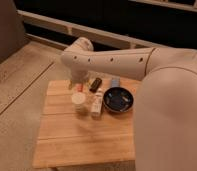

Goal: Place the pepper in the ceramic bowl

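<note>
Gripper (78, 82), state untellable, hangs at slatted wooden table's (82, 142) back-left edge by small red-orange pepper (81, 88); round glossy navy bowl (118, 100) near right edge.

The arm (123, 67) is a thick, smooth, off-white tube with a row of small dark dots along its side — a rounded joint caps its far end. Below that joint the pale claw (79, 84) hangs over the back left of the surface (82, 145).

Beige claw (79, 82) at the slatted tan table's (82, 140) far edge; red-orange pepper (81, 88), dark navy bowl (106, 102), white tube (97, 103).
</note>
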Robot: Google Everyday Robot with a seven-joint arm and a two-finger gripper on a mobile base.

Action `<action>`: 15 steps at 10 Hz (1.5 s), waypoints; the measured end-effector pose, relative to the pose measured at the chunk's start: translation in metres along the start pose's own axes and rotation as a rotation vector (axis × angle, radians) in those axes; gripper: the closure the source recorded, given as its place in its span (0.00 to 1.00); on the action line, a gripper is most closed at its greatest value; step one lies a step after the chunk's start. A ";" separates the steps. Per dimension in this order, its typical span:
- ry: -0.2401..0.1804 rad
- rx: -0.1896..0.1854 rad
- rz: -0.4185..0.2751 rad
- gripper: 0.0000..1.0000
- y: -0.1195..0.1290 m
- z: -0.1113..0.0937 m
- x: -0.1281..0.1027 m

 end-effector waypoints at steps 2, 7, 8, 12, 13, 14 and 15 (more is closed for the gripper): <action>-0.001 0.009 -0.003 0.35 -0.002 0.002 -0.001; -0.073 0.012 0.030 0.35 -0.024 0.028 -0.055; -0.087 0.005 0.023 0.35 -0.022 0.033 -0.063; -0.080 -0.022 0.076 0.35 -0.049 0.078 -0.088; -0.062 -0.028 0.089 0.35 -0.056 0.092 -0.093; -0.055 -0.032 0.092 0.35 -0.058 0.099 -0.097; -0.037 -0.042 0.084 0.35 -0.058 0.111 -0.104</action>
